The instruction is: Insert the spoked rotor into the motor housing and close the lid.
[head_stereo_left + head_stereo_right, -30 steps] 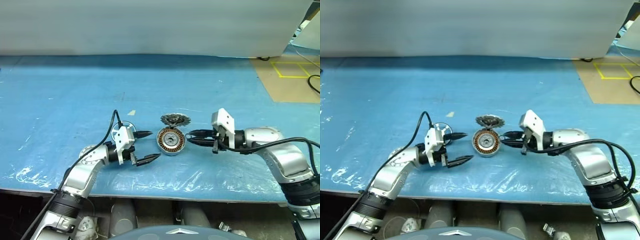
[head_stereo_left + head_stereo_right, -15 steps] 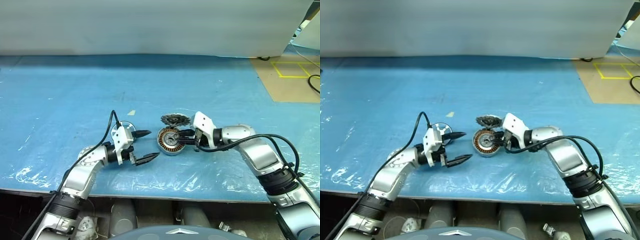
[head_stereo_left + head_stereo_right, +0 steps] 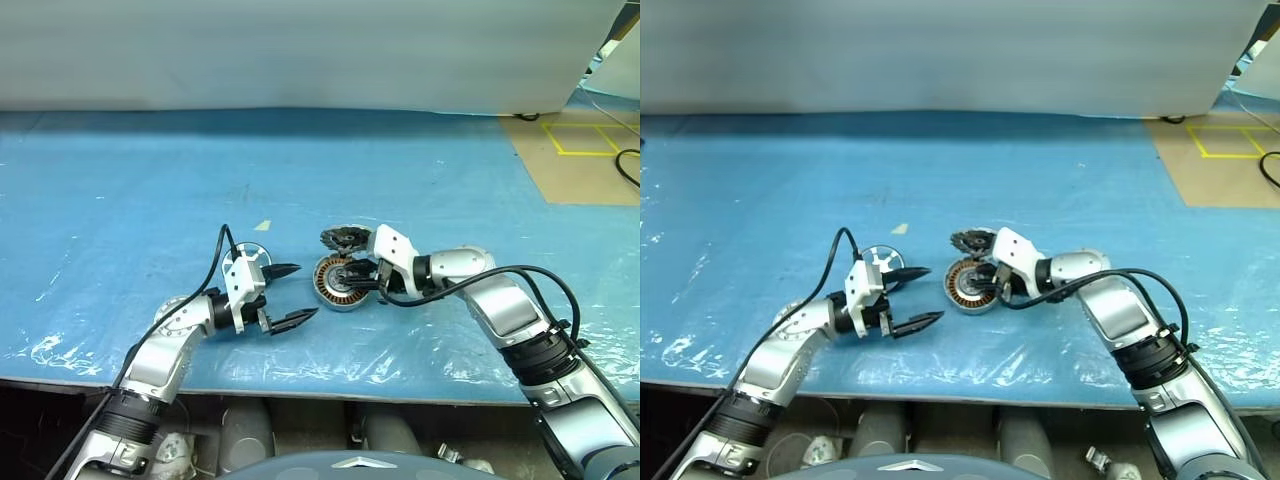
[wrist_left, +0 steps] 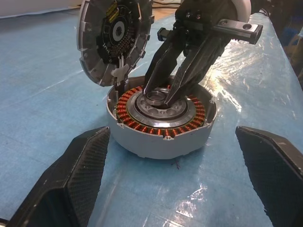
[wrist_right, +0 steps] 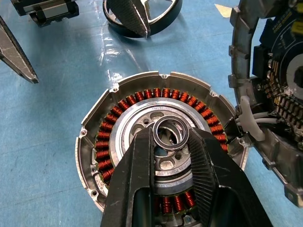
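On the left, the left end effector [image 3: 305,291] hovers with its fingers spread wide and empty, pointing at the motor housing [image 3: 328,288]. The spoked rotor [image 3: 880,258] lies flat on the blue desk [image 3: 150,180] just behind it, not yet picked up. The first risk is that an open finger swinging round for the rotor knocks it along the slick plastic sheet, or clips the housing beside it. In the middle, the housing sits with its copper windings exposed. The lid [image 3: 342,238] stands on edge at its far rim, apparently tethered by pale wires [image 5: 246,120], and a push could tip it down onto the housing before the rotor goes in, or strain those wires. On the right, the right end effector [image 3: 352,274] reaches down into the housing's centre with its fingers nearly closed on a small silver ring [image 5: 156,132]. If they slip or drag, the housing may slide or the windings may be scraped. The head views give the layout but hide the centre of the housing behind the right fingers. The right wrist view shows the ring pinched between the tips, though not whether it is loose. The left wrist view shows the lid's dark ribbed inner face.
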You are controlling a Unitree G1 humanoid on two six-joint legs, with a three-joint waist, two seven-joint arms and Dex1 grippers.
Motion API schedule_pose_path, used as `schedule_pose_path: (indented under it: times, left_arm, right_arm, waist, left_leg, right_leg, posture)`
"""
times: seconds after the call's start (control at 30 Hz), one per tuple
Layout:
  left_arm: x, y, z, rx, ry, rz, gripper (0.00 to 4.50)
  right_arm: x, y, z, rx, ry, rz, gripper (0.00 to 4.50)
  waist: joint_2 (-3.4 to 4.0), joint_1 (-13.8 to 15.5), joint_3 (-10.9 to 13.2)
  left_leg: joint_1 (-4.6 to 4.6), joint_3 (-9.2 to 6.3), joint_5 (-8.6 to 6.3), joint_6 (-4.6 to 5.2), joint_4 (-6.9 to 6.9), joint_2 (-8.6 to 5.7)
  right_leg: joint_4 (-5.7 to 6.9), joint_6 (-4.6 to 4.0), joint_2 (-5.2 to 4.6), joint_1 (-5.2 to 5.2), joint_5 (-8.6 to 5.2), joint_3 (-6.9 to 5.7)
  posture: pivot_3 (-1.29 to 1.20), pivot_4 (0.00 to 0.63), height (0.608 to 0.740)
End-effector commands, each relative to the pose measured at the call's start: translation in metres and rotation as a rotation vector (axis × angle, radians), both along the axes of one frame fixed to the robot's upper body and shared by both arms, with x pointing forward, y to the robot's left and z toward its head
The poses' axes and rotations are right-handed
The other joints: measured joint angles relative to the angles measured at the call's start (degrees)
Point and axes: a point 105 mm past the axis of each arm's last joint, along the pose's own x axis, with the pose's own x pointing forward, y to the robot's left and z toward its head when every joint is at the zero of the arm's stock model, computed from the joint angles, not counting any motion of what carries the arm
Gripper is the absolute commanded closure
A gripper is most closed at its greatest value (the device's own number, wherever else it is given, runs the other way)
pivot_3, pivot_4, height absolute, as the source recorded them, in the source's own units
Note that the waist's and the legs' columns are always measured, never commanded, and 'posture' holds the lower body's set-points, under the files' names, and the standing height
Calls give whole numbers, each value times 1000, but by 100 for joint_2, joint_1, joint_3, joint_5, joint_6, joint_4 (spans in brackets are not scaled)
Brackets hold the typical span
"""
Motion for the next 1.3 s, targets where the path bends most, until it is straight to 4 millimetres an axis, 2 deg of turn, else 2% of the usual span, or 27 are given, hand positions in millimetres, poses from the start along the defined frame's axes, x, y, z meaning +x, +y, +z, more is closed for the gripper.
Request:
schedule_pose_path:
  times: [0.03, 0.6, 1.3]
  left_arm:
    - [0, 0, 5, 0, -34, -2, 0]
    - [0, -1, 6, 7, -32, -9, 0]
    - [-1, -5, 8, 7, -29, -12, 0]
  right_arm:
    - [-4, 5, 5, 6, -23, 37, 3851]
    - [-6, -7, 0, -21, -5, 25, 3851]
    - [-4, 6, 3, 7, -29, 35, 3851]
  waist:
    - [0, 0, 0]
    - [0, 2, 0]
    - [0, -2, 0]
  left_leg:
    - [0, 0, 0, 0, 0, 0]
    - [1, 0, 0, 0, 2, 0]
    - [2, 0, 0, 0, 2, 1]
  right_leg:
    - [1, 0, 0, 0, 0, 0]
    - [2, 0, 0, 1, 0, 0]
    - [3, 0, 1, 1, 0, 0]
  posture:
    - [0, 150, 740]
    - [0, 150, 740]
    - [0, 150, 740]
